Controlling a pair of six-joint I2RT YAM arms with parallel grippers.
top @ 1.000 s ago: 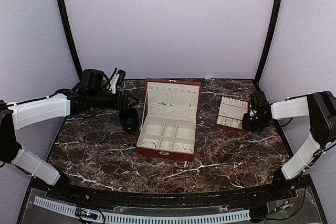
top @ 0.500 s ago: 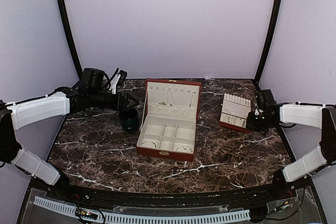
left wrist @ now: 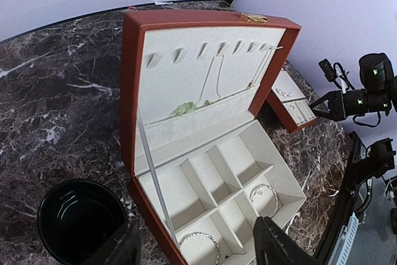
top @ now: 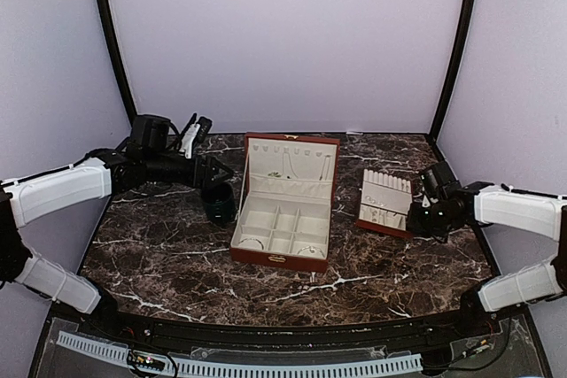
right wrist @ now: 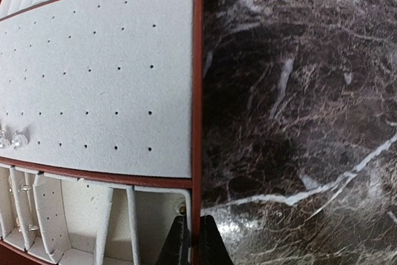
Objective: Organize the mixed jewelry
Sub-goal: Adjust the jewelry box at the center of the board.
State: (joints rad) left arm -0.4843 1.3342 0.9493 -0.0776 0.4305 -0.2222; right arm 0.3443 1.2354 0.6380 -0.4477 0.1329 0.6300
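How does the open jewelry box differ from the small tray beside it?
The box is larger, lid standing open; the tray is smaller, lidless. The box has square compartments holding loops; the tray has a perforated panel with studs. The right gripper pinches the tray's rim; the box is untouched. Both are red-brown, cream-lined.

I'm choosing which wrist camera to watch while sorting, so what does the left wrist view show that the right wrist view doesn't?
Only the left wrist view: the open box, loops in its front compartments, chains hanging in its lid, the dark green cup, and the open left tool.
Only the right wrist view: two studs on the perforated pad, up close.
Both: the slotted tray, the right tool pinching its rim, and the marble table.
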